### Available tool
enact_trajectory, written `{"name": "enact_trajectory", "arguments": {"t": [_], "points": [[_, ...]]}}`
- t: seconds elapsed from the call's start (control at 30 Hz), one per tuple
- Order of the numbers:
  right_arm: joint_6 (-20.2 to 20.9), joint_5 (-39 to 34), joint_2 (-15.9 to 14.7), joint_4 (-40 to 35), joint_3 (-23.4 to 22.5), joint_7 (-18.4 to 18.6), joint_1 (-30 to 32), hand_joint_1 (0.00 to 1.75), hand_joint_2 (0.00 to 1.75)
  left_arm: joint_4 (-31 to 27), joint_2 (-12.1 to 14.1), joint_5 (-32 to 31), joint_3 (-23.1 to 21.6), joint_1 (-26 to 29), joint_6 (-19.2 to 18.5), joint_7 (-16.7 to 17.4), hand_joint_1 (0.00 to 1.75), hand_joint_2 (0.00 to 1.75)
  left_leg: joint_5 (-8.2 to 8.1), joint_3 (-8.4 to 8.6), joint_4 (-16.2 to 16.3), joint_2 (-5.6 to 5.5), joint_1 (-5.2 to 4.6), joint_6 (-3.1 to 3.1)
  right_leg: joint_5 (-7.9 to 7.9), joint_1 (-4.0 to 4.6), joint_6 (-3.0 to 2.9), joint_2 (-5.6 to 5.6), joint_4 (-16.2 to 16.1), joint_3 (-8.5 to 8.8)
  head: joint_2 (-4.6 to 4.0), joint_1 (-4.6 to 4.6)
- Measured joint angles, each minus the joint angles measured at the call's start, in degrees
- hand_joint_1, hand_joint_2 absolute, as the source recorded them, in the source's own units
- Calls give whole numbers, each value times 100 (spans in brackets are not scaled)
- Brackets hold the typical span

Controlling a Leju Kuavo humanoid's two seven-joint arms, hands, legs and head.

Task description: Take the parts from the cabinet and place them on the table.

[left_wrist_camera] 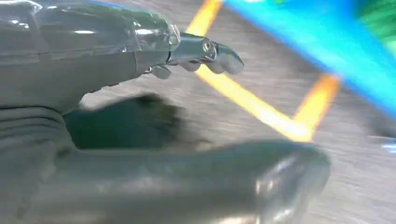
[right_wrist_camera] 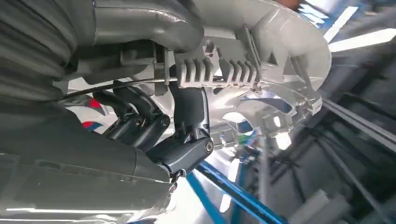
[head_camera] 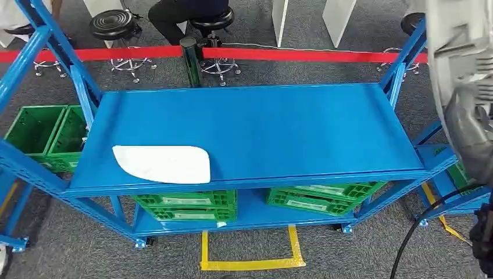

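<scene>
A: Where's everything sitting rn?
B: Big blue metal table (head_camera: 261, 128) is filling mid-frame; one flat white plastic part (head_camera: 163, 163) is already lying lower left on it.
A: Hands?
B: Right hand (right_wrist_camera: 180, 140) is gripping a ribbed white plastic part (right_wrist_camera: 261, 60), showing far right in head view. Left hand (left_wrist_camera: 140, 60) is hanging w/ fingers apart, holding nothing.
A: Step?
B: Prob carrying. Next: lowering it onto bare tabletop, then letting go.

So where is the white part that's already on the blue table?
In the head view the white part lies flat on the blue table, at its front left, above a green crate on the lower shelf.
</scene>
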Motion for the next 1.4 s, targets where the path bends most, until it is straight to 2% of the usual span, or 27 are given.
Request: {"name": "enact_trajectory", "arguments": {"t": [0.1,0.13,0.27,0.43,0.53,0.87,1.07,1.1,1.23,1.4], "points": [[-406,559,0,-208,325,-120,-71,175,175,-194,-15,473,118,-63,-697,-711,0,175,0,0,0,3,2,-1,-4,2,-7,1,1,-1,0,7],[-521,771,13,-261,453,-210,-77,175,175,-297,0,525,140,-68,-822,-879,0,175,-1,2,0,1,3,-2,-7,3,-11,-2,1,2,0,7],[-884,1275,61,-451,982,-525,-129,175,175,-925,55,812,243,-227,-860,-884,0,175,-2,2,0,1,3,-3,-8,5,-13,-11,4,5,0,5],[-949,1188,214,-591,1349,-1126,-32,175,175,-1501,188,871,356,-241,-646,-865,0,175,-7,8,1,27,4,-11,-9,5,-13,-3,5,2,0,2],[-956,1142,312,-602,1463,-1307,85,175,175,-1701,219,986,470,-243,-611,-987,0,175,-7,9,0,29,5,-11,-9,5,-14,-3,6,1,0,2],[-958,1004,476,-602,1742,-1432,194,175,175,-2013,289,1098,656,-237,-633,-1037,0,175,-7,8,0,37,4,-11,-9,5,-14,1,9,1,0,2],[-958,369,737,-595,1871,-2243,336,175,175,-2094,308,1233,708,-234,-681,-1055,0,175,-8,8,0,45,4,-12,-11,5,-17,3,9,0,0,0],[-960,111,802,-584,1900,-2517,390,175,175,-2105,310,1266,717,-233,-678,-1055,0,175,-9,8,0,47,4,-13,-11,5,-18,3,9,0,0,0],[-960,-233,990,-569,1963,-3088,531,175,175,-2120,315,1354,735,-233,-523,-1028,0,175,-10,8,-1,51,5,-14,-12,6,-18,3,9,-1,0,0],[-960,-218,1150,-567,2040,-3226,721,175,175,-2122,332,1461,735,-219,-418,-1190,0,175,-10,8,-1,59,5,-15,-13,5,-19,8,11,-1,0,0]]}}
